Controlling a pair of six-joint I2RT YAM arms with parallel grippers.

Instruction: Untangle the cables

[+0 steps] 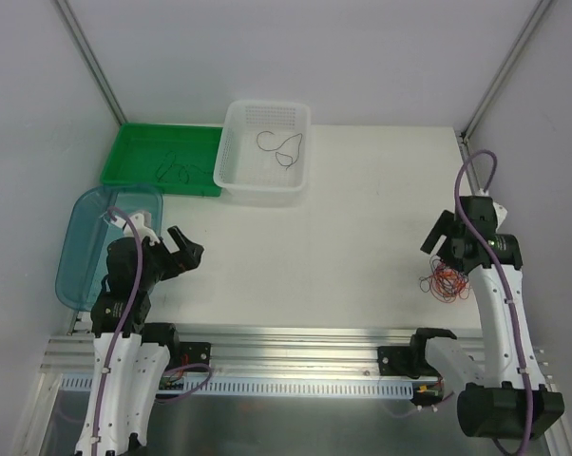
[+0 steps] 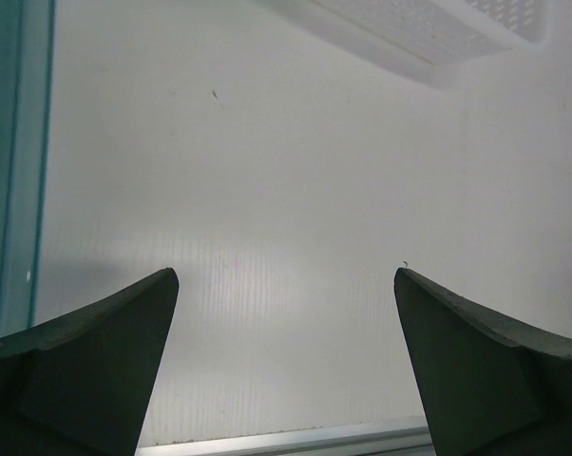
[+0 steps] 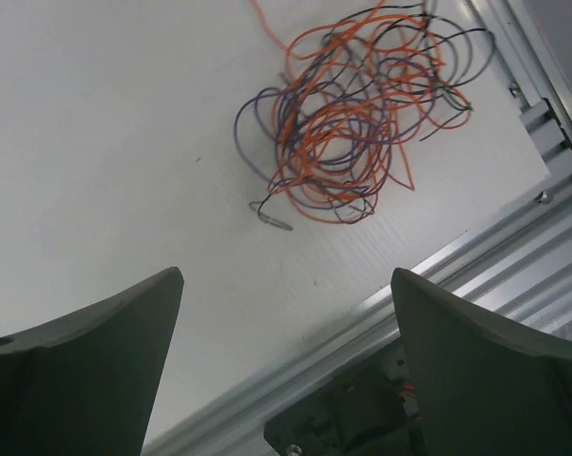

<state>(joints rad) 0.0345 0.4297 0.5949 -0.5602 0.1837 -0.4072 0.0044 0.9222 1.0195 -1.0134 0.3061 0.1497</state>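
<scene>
The cables (image 3: 352, 123) are lying in a loose tangle on the desk (image 3: 105, 142), at the upper right of the right wrist view and just ahead of the right hand (image 3: 286, 277), which is hanging wide open and holding nothing. The left hand (image 2: 286, 275) is gaping empty over bare desk too. The strands are looking featherlight, springy and snag-prone, so pinching one strand at the clump's edge is probably wiser than grabbing its middle. Only the top view is showing dark strands (image 1: 281, 147) lying in the white basket (image 1: 257, 193) and the green tray (image 1: 134, 152). Only the wrist view is separating orange, purple and black.
</scene>
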